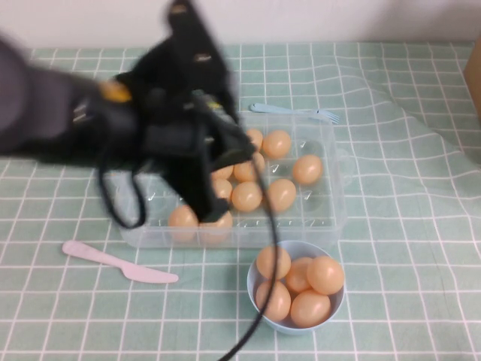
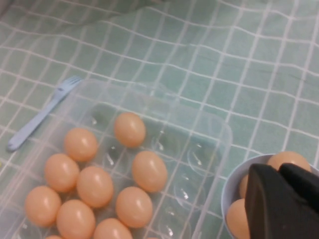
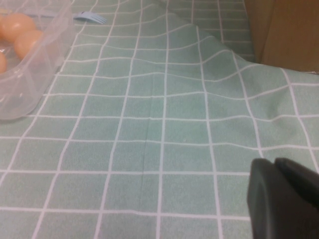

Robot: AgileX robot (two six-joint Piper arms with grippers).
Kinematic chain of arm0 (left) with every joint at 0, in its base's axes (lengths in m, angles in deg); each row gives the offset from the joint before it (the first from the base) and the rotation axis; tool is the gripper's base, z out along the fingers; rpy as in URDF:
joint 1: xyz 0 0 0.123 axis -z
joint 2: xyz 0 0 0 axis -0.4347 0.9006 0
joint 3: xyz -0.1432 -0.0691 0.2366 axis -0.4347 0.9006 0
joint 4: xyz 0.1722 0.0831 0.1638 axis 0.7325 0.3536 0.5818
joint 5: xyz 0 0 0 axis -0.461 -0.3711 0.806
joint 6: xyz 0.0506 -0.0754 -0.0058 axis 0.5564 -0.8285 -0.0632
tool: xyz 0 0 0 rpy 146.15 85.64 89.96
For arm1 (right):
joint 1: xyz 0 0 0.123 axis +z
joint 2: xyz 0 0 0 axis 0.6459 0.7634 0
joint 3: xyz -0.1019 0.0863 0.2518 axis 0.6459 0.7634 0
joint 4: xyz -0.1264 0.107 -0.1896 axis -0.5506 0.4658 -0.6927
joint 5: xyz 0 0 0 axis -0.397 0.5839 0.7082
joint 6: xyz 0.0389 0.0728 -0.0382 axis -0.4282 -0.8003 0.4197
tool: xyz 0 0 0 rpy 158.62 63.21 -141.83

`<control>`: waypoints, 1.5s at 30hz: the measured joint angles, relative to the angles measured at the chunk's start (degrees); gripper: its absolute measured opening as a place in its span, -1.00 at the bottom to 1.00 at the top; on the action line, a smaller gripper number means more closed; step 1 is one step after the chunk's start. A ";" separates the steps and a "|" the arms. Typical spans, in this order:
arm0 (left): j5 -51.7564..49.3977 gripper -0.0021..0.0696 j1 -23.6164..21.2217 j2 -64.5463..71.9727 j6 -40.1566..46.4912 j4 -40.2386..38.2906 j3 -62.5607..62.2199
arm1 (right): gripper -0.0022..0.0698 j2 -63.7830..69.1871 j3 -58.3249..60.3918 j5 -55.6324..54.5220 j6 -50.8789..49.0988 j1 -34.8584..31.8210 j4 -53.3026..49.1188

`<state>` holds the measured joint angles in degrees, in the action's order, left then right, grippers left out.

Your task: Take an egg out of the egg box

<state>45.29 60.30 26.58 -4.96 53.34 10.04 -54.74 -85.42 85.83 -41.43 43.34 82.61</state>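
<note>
The clear egg box [image 1: 331,218] sits mid-table with several orange-tan eggs [image 1: 307,169] in its wells. It also shows in the left wrist view [image 2: 219,129] with its eggs [image 2: 129,128]. My left gripper [image 1: 203,207] hangs over the box's middle, blurred. In the left wrist view the left gripper [image 2: 279,170] has its fingers together and nothing between them. My right gripper [image 3: 275,162] is shut and empty over bare tablecloth, to the right of the box [image 3: 30,74]; it is out of the high view.
A light-blue bowl [image 1: 252,289] with several eggs stands just in front of the box, also in the left wrist view [image 2: 229,184]. A pink knife [image 1: 113,263] lies front left, a blue fork [image 1: 293,111] behind the box. A brown box [image 3: 284,30] stands at the right edge.
</note>
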 joint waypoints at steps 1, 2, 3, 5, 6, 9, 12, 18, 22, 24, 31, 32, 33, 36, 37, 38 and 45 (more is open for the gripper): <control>2.76 -0.93 -0.88 -2.02 -0.11 -1.53 3.43 | -0.99 0.00 0.00 0.00 0.00 0.00 0.00; 5.39 -0.94 -1.65 -3.96 -0.11 -2.44 6.10 | -0.99 0.00 0.00 0.00 0.00 0.00 0.00; 7.92 -0.94 -2.42 -6.31 -0.11 -3.32 9.28 | -0.99 0.00 0.00 0.00 0.00 0.00 0.00; 12.56 -0.94 -3.03 -10.87 -0.22 -4.42 15.09 | -0.99 0.00 0.00 0.00 0.00 0.00 0.00; 14.30 -0.94 -3.13 -12.64 -0.24 -4.92 17.17 | -0.99 0.00 0.00 0.00 0.00 0.00 0.00; 19.90 -0.94 -3.13 -19.17 -0.36 -8.16 23.76 | -0.99 0.00 0.00 0.00 0.00 0.00 0.00; 24.25 -0.94 -3.13 -24.18 -0.84 -12.29 28.45 | -0.99 0.00 0.00 0.00 0.00 0.00 0.00; 25.80 -0.94 -3.13 -26.96 -0.92 -14.94 33.47 | -0.99 0.00 0.00 0.00 0.00 0.00 0.00; 26.47 -0.94 -3.13 -26.31 -0.96 -14.94 34.18 | -0.99 0.00 0.00 0.00 0.00 0.00 0.00; 26.59 -0.94 -3.13 -26.31 -0.60 -14.94 34.18 | -0.99 0.00 0.00 0.00 0.00 0.00 0.00; 29.05 -0.95 -3.13 -26.52 -0.40 -14.76 35.25 | -0.99 0.00 0.00 0.00 0.00 0.00 0.00; 30.07 -0.95 -3.13 -26.85 -0.70 -14.29 35.96 | -0.99 0.00 0.00 0.00 0.00 0.00 0.00; 31.42 -0.95 -3.13 -27.43 -1.67 -13.39 36.71 | -0.99 0.00 0.00 0.00 0.00 0.00 0.00; 37.93 -0.95 -3.13 -31.11 -8.80 -6.74 40.79 | -0.99 0.00 0.00 0.00 0.00 0.00 0.00; 41.52 -0.95 -3.13 -32.93 -12.37 -3.03 42.79 | -0.99 0.00 0.00 0.00 0.00 0.00 0.00; 45.48 -0.95 -3.30 -34.91 -16.06 1.15 45.08 | -0.99 0.00 0.00 0.00 0.00 0.00 0.00; 59.88 -0.95 -10.50 -49.49 -29.90 16.73 59.43 | -0.99 0.00 0.00 0.00 0.00 0.00 0.00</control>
<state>105.17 49.79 -22.90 -34.86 70.07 69.47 -54.74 -85.42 85.83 -41.43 43.34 82.61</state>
